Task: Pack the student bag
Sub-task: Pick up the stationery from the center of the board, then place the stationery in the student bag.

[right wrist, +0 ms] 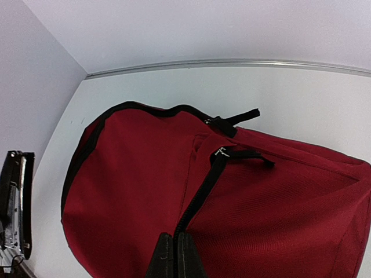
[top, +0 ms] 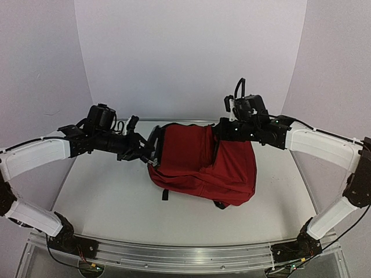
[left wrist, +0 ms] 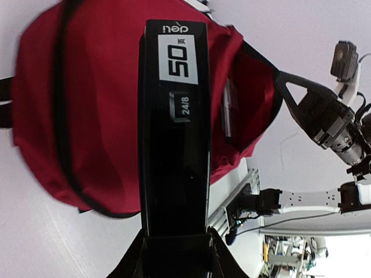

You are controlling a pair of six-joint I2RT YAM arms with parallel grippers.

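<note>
The student bag point(top: 203, 168), dark red with black straps, lies in the middle of the table; its opening faces left. My left gripper point(top: 144, 149) is at the bag's left side, shut on a long black stapler point(top: 154, 142). In the left wrist view the stapler point(left wrist: 177, 145) runs from the gripper point(left wrist: 177, 234) toward the bag point(left wrist: 87, 116), its labelled tip over the red fabric next to the opening. My right gripper point(top: 220, 130) is at the bag's upper right. The right wrist view shows that gripper point(right wrist: 175, 242) shut on the bag point(right wrist: 133, 191) along its black zipper strip point(right wrist: 203, 191), holding the fabric raised.
White walls close the table at the back and on both sides. A metal rail point(top: 179, 255) runs along the near edge between the arm bases. The right arm point(left wrist: 330, 121) shows beyond the bag in the left wrist view. The stapler point(right wrist: 14, 202) shows at the left edge of the right wrist view.
</note>
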